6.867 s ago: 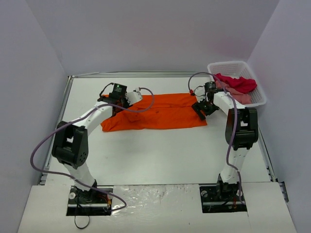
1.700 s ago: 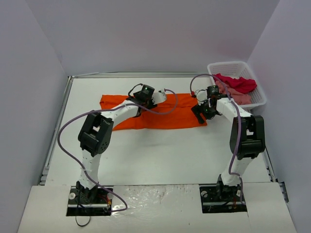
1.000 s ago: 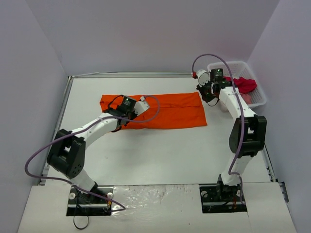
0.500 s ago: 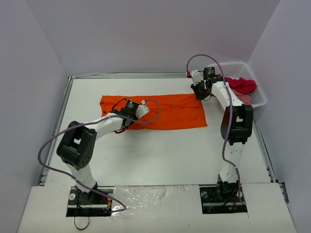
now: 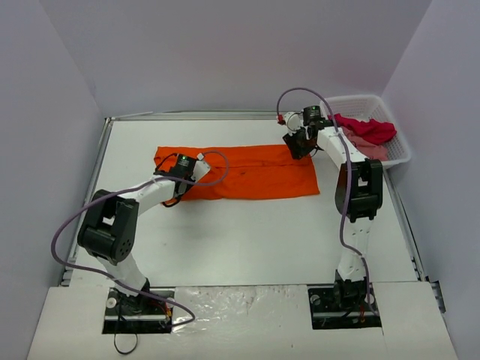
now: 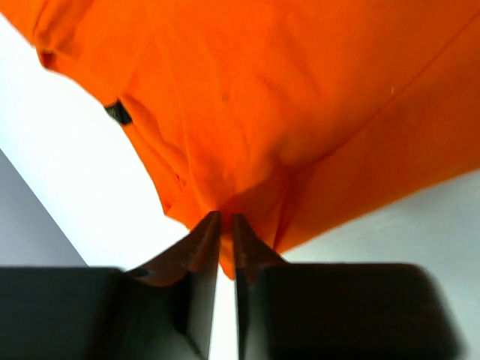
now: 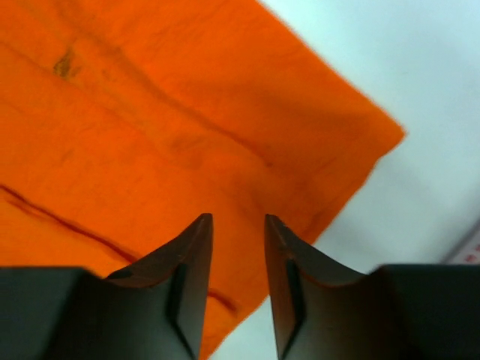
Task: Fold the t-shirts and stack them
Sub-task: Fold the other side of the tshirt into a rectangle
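The orange t-shirt (image 5: 247,171) lies on the white table as a long folded band. My left gripper (image 5: 180,169) sits at its front left edge. In the left wrist view the left gripper (image 6: 225,217) is shut, with a pinch of the orange t-shirt (image 6: 300,97) bunched between the tips. My right gripper (image 5: 298,144) is over the band's back right corner. In the right wrist view the right gripper (image 7: 238,219) is open above the orange cloth (image 7: 150,135), with nothing between its fingers. A crimson t-shirt (image 5: 371,129) and a pink t-shirt (image 5: 367,150) lie heaped in the basket.
A white lattice basket (image 5: 352,100) stands at the back right corner, just right of the right arm. The raised table edge (image 5: 105,150) runs along the left side and the back. Purple cables loop above both arms.
The right arm has swung left from beside the basket to the shirt's back right corner. The left gripper has come down toward the shirt's front edge.
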`<action>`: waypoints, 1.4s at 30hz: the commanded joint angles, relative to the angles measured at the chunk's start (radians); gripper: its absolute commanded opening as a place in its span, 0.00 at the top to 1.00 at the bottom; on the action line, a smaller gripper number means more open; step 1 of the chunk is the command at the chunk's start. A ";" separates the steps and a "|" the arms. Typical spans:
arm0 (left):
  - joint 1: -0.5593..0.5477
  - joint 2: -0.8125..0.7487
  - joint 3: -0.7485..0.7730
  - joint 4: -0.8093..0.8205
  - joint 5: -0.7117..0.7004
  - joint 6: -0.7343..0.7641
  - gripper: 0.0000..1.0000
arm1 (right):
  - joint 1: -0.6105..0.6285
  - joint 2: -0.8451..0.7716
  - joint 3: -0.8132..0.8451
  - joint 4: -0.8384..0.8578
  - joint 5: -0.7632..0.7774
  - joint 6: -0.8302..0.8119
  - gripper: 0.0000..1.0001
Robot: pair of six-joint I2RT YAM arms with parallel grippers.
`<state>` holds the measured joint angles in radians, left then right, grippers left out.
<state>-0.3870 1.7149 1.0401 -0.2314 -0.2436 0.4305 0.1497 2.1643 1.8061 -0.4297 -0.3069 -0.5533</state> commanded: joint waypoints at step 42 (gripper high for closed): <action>0.069 -0.109 -0.146 0.017 -0.005 0.045 0.54 | -0.013 -0.150 -0.464 -0.004 -0.001 -0.020 1.00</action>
<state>-0.3336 1.6016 0.8864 -0.2260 -0.2375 0.4572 0.1436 1.9900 1.3594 -0.4103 -0.3222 -0.5671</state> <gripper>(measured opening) 0.457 0.002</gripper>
